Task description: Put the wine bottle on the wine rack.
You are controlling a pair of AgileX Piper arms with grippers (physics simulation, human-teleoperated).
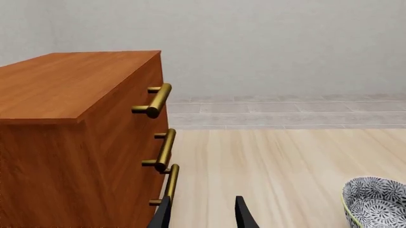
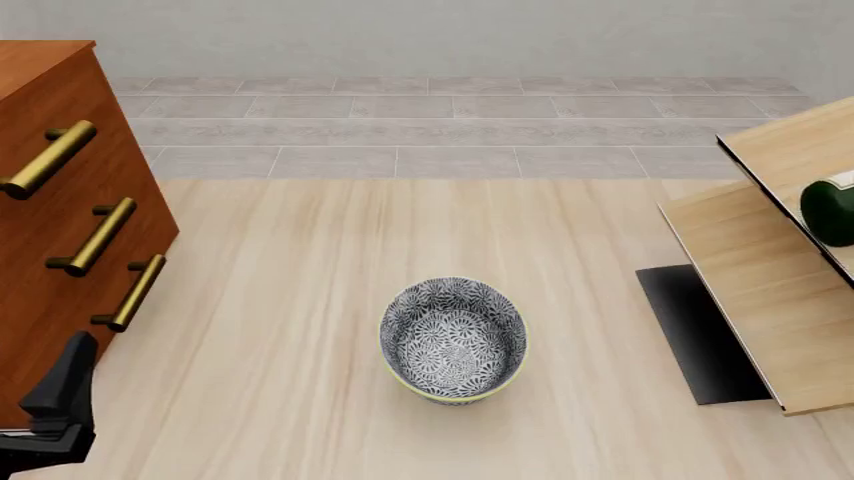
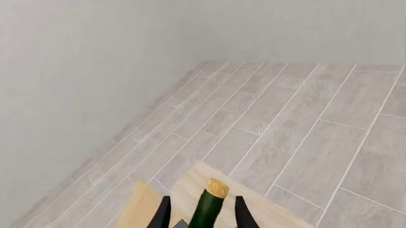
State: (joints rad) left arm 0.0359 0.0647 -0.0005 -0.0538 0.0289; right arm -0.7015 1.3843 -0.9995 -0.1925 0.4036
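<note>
The wine bottle (image 3: 208,211), dark green with a tan cork, lies with its neck between the fingers of my right gripper (image 3: 203,214). The jaws stand apart, with a gap on each side of the neck. In the front view only a dark green end of the bottle (image 2: 830,212) shows at the right edge, resting on the pale-wood wine rack (image 2: 754,280). The rack's panel also shows under the neck in the right wrist view (image 3: 147,209). My right gripper is out of the front view. My left gripper (image 1: 201,214) is open and empty beside the cabinet, low at the front left (image 2: 67,375).
A reddish-brown cabinet (image 2: 54,120) with brass handles (image 1: 159,99) stands at the left, close to my left gripper. A patterned grey-blue bowl (image 2: 454,340) sits mid-table and also shows in the left wrist view (image 1: 377,202). The rack's black base (image 2: 694,335) lies right of the bowl.
</note>
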